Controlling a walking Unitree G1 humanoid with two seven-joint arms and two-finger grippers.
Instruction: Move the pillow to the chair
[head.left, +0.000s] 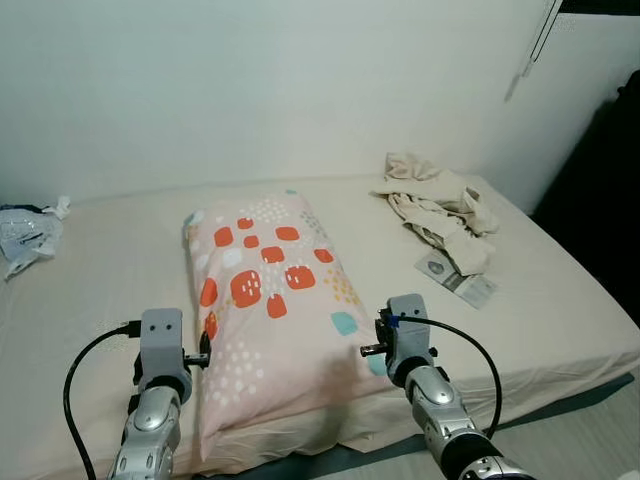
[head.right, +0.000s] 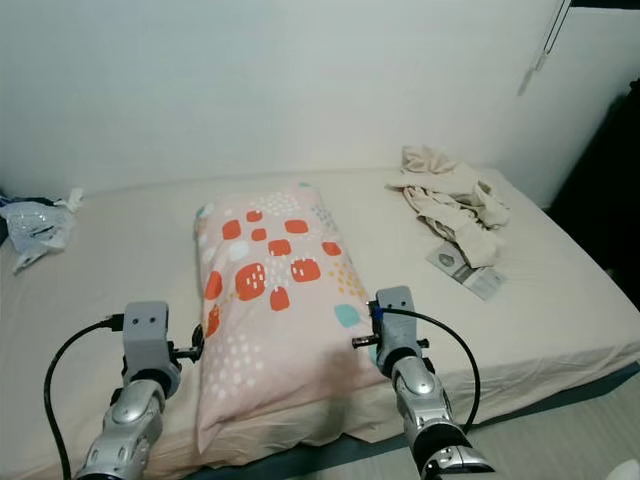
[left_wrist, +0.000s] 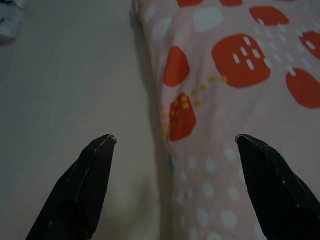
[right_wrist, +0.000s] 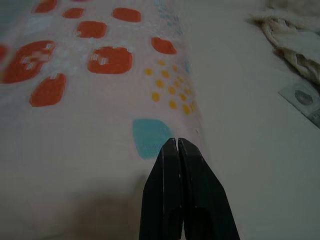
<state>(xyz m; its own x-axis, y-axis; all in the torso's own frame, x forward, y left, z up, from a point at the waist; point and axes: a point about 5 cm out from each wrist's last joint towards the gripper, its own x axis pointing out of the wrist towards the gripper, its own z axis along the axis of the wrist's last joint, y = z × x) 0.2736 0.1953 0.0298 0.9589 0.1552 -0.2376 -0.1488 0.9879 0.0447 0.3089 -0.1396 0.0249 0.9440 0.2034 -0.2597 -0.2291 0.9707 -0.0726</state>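
Note:
A pink pillow (head.left: 265, 300) with orange, white and teal patches lies lengthwise in the middle of the bed (head.left: 560, 340). My left gripper (left_wrist: 175, 137) is open at the pillow's left edge, near its front end. One finger (left_wrist: 85, 185) is over the sheet and the other over the pillow (left_wrist: 240, 100). My right gripper (right_wrist: 176, 141) is shut, its tips at the pillow's right edge beside a teal patch (right_wrist: 150, 136). Nothing shows between its fingers. Both wrists (head.left: 160, 350) (head.left: 405, 340) are raised over the bed's front edge.
Crumpled cream clothes (head.left: 435, 205) and a flat printed packet (head.left: 455, 275) lie at the bed's back right. A plastic bag (head.left: 25, 235) sits at the far left. A white wall runs behind the bed. Something dark (head.left: 610, 180) stands to the right.

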